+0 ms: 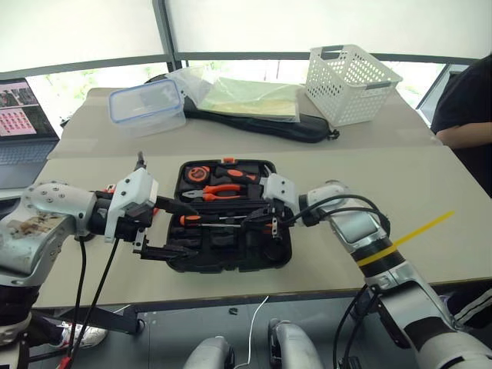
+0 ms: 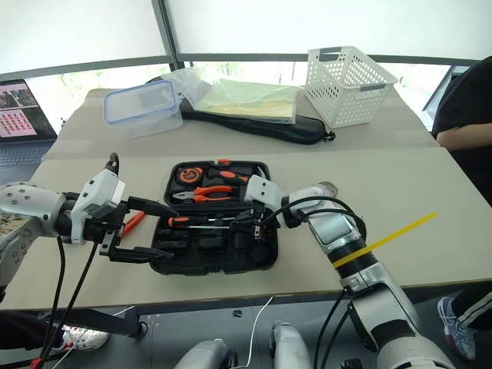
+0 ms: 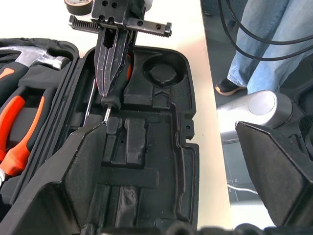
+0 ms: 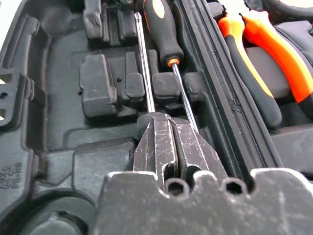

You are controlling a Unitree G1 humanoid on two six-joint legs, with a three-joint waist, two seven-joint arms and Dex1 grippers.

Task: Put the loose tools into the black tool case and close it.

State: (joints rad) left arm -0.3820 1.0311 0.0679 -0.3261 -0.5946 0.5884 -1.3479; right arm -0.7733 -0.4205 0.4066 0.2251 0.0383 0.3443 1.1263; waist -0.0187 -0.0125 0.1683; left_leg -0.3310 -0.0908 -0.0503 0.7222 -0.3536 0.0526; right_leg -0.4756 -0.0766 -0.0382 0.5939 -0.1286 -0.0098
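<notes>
Gripping a screwdriver [image 4: 164, 29] in the case [image 1: 231, 254], right pincer [image 4: 168, 142] clamped; left pincer [image 1: 165, 229] spread wide, empty.

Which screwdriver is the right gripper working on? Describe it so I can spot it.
Start at the open black tool case mid-table. In its near half, the shut right gripper sits over two shafts. Yours is the screwdriver with its handle under the gripper's fingers, farther from the pliers.

Beige worktop [image 1: 430, 200] in two pushed-together sections, seam running across. Bright windows [image 1: 77, 31] behind, white and washed out, dark frame post [image 1: 163, 34] between panes. Greenery beyond lower glass. Open laptop [image 1: 23, 115] at far left. Grey floor [image 1: 307, 315] below front edge.
</notes>
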